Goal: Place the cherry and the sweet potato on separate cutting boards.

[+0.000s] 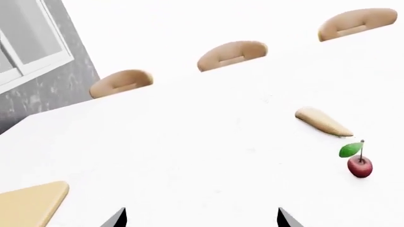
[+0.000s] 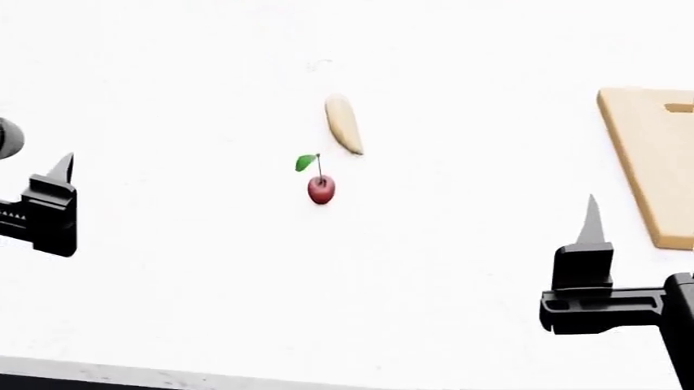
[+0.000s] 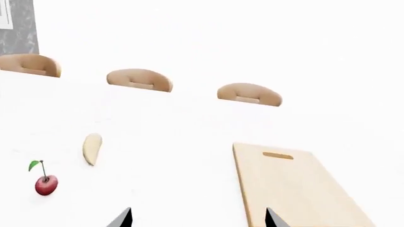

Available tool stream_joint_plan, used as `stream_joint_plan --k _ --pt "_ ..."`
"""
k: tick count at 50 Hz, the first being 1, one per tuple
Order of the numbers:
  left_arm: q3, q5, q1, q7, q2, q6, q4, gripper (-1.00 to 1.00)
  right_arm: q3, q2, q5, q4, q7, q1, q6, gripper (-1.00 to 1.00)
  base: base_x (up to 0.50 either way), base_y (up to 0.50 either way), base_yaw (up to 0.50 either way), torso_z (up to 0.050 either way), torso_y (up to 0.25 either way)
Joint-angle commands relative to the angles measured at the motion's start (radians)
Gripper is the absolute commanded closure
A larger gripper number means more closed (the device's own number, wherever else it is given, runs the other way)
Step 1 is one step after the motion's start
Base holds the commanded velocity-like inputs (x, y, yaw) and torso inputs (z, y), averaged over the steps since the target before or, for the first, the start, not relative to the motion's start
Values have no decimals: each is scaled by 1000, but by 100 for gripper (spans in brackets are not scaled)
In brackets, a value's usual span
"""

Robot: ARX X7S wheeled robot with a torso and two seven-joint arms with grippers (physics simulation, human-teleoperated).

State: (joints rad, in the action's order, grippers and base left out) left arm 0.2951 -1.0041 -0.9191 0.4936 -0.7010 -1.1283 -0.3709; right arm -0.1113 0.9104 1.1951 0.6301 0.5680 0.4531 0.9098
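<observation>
Head view | glossy round cherry (image 2: 321, 189) | tapered matte sweet potato (image 2: 344, 123) | both fingers spread, empty

A broad white table (image 2: 456, 268) fills almost the whole head view, its near edge running along the bottom left of that frame above a dark strip. Beyond the far edge, three tan rounded chair backs (image 3: 140, 79) stand in a row, crossing the upper part of both wrist views. At the upper left of the left wrist view, a mottled grey wall (image 1: 60, 85) carries a white-framed window (image 1: 28, 40). Lighting is bright, even and nearly shadowless.
</observation>
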Motion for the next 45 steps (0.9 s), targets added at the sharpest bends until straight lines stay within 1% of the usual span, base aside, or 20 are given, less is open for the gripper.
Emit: stream_joint_plan --k 1,15,26,28,29,30,31,32,33,35,39,42,45 --pt "-25 -31 0 -46 28 6 -14 -100 -35 -16 -5 4 -22 -6 -6 -100 78 -496 0 0 0" --pt "-9 -25 -13 -49 30 7 -7 -100 -42 -1 12 9 -14 -3 1 -100 81 -496 0 0 1" --pt "0 -18 -3 -53 29 17 -3 -100 -30 -2 -8 8 -24 -15 -6 -100 84 -496 0 0 2" --pt "-5 -28 -2 -50 29 12 -7 -100 -35 1 -7 11 -21 -19 -6 -100 308 -482 0 0 0" --pt "-27 -71 2 -46 44 0 7 -100 -45 -1 -3 10 -19 -25 -11 -100 316 -481 0 0 0" --pt "-19 -53 4 -50 38 12 -6 -100 -50 -2 0 10 -19 -29 -13 -100 320 -481 0 0 0" --pt "-27 -79 11 -63 46 13 -6 -100 -50 -1 2 9 -15 -30 -11 -100 275 -386 0 0 0" --pt "-50 -131 18 -69 58 6 -8 -100 -54 -1 6 11 -14 -31 -12 -100 73 -160 0 0 11" --pt "-30 -121 20 -96 52 14 -43 -100 -63 -4 16 10 -12 -33 -15 -100 0 0 0 0 0" --pt "-20 -157 29 -107 70 5 -61 -100 -60 0 21 12 -8 -26 -10 -100 0 0 0 0 0" --pt "21 -155 68 -161 97 30 -81 -100 -60 2 28 20 -6 -29 -8 -100 0 0 0 0 0" --pt "48 -171 93 -178 112 29 -123 -100 -60 2 28 21 -7 -34 -8 -100 0 0 0 0 0" --pt "78 -184 107 -169 146 24 -152 -100 -58 2 29 21 -6 -34 -8 -100 0 0 0 0 0"
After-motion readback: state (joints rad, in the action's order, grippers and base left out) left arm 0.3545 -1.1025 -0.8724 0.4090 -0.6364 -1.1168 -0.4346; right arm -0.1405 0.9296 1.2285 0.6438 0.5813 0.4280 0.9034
